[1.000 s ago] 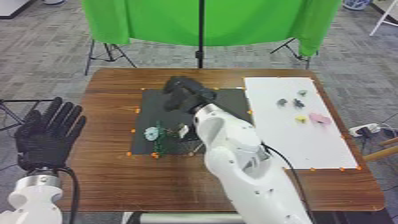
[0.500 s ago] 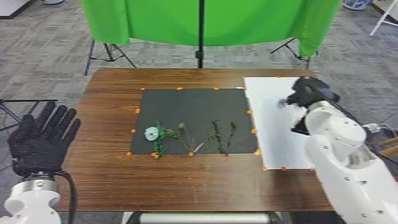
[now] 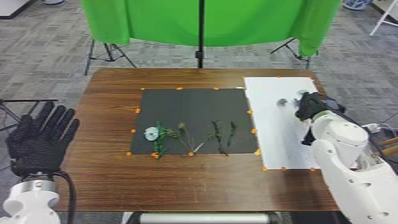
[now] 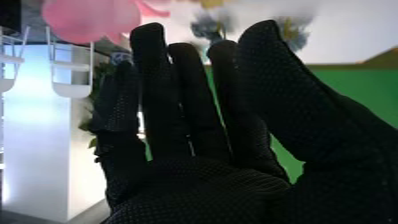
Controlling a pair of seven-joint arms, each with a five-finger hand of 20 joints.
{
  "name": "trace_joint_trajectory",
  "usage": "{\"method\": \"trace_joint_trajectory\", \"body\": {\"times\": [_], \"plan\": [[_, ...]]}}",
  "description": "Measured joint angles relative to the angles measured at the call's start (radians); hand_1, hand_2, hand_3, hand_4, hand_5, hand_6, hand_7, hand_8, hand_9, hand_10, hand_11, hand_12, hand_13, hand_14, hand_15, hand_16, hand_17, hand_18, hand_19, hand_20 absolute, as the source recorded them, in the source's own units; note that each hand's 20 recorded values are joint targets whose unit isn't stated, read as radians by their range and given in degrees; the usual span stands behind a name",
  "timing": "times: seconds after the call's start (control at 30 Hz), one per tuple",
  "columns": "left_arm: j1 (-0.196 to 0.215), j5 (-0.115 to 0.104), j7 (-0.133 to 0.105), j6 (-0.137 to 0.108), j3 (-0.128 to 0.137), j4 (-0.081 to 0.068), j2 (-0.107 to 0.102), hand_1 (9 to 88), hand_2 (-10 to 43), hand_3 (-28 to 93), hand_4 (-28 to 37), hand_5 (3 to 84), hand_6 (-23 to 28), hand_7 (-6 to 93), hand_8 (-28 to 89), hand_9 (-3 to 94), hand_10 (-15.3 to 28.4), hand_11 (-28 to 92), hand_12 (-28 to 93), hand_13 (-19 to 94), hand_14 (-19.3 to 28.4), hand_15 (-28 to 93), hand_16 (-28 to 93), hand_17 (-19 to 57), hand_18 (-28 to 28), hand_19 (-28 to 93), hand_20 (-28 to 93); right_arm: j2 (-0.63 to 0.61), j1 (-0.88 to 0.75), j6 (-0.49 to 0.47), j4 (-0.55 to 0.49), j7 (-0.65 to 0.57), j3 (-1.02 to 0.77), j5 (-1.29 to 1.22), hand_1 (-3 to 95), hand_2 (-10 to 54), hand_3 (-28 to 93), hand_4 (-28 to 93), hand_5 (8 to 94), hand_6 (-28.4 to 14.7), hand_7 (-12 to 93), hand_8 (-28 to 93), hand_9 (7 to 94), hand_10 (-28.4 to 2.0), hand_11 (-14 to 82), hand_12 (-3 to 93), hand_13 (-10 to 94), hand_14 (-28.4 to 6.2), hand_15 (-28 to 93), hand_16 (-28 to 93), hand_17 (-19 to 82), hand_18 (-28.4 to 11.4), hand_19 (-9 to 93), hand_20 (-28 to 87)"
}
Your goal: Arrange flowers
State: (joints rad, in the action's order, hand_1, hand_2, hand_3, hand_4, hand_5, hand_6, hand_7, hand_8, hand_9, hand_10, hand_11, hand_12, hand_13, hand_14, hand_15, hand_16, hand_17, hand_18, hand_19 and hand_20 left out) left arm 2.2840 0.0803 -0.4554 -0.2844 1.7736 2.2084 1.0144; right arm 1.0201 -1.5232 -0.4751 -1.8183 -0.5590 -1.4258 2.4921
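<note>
My right hand (image 3: 320, 106) is over the white sheet's right part, hiding the pink and yellow flowers. In the right wrist view, the right hand (image 4: 191, 130) is open, its fingers straight, with a pink flower (image 4: 91, 17) and two grey-blue flowers (image 4: 209, 26) beyond the fingertips. On the black mat (image 3: 191, 107), a pale blue flower (image 3: 151, 133) lies beside a green stem (image 3: 159, 140), with more stems (image 3: 218, 132) to its right. A dark flower (image 3: 282, 102) and a pale green one (image 3: 303, 92) rest on the sheet. My left hand (image 3: 37, 142) is open, left of the table.
The brown wooden table (image 3: 191, 185) carries the black mat and the white sheet (image 3: 280, 135) side by side, with small orange markers around their edges. A green cloth (image 3: 209, 25) hangs behind the table on stands.
My right hand has swung from above the black mat to the right side of the white sheet, lately drawing slightly nearer. The mat's stems are uncovered. My left hand has stayed in place.
</note>
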Motion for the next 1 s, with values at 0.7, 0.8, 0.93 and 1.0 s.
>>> {"method": "trace_joint_trajectory", "body": {"times": [0.7,0.8,0.93,1.0], "plan": [[0.012,-0.003,-0.003,-0.001,0.001,0.005,0.009,24.3,15.9,79,-28.3,45.4,8.1,10.9,-9,39.8,14.1,18,10,33,12.9,22,-3,-4.3,12.7,32,13,0.023,-0.055,0.228,0.065,-0.003,0.025,0.031,59.8,-8.5,74,-28,73.6,-2.1,30,3,82.2,-12.3,10.4,40.6,68,-8.9,43,39,33,-21.3,85,43],[0.015,-0.003,-0.003,-0.001,0.001,0.006,0.009,24.3,15.9,79,-28.3,45.4,8.1,11.0,-9,39.8,14.0,18,10,33,12.9,22,-3,-4.4,12.7,32,13,0.016,-0.064,0.237,0.018,0.000,0.043,0.018,59.6,-8.5,74,-28,73.5,-2.1,31,3,82.2,-12.4,10.4,40.6,68,-9.0,44,39,33,-21.4,85,43],[0.018,-0.003,-0.003,-0.001,0.004,0.009,0.010,24.2,15.9,79,-28.3,45.4,8.1,11.0,-9,39.8,14.0,18,10,33,12.9,22,-3,-4.3,12.7,32,13,0.014,-0.053,0.263,-0.062,0.031,0.096,0.008,59.6,-9.0,74,-28,73.5,-2.1,31,3,82.0,-12.6,10.3,40.6,68,-9.0,44,39,33,-21.3,85,43],[0.020,-0.003,-0.003,-0.001,0.006,0.010,0.010,24.2,15.9,79,-28.3,45.4,8.1,11.0,-9,39.8,14.0,18,10,33,12.9,22,-3,-4.4,12.7,32,13,0.020,-0.023,0.281,-0.083,0.068,0.142,0.007,59.6,-9.1,74,-28,73.4,-2.2,31,3,82.0,-12.6,10.2,40.6,68,-9.0,44,39,33,-21.3,85,43]]}}
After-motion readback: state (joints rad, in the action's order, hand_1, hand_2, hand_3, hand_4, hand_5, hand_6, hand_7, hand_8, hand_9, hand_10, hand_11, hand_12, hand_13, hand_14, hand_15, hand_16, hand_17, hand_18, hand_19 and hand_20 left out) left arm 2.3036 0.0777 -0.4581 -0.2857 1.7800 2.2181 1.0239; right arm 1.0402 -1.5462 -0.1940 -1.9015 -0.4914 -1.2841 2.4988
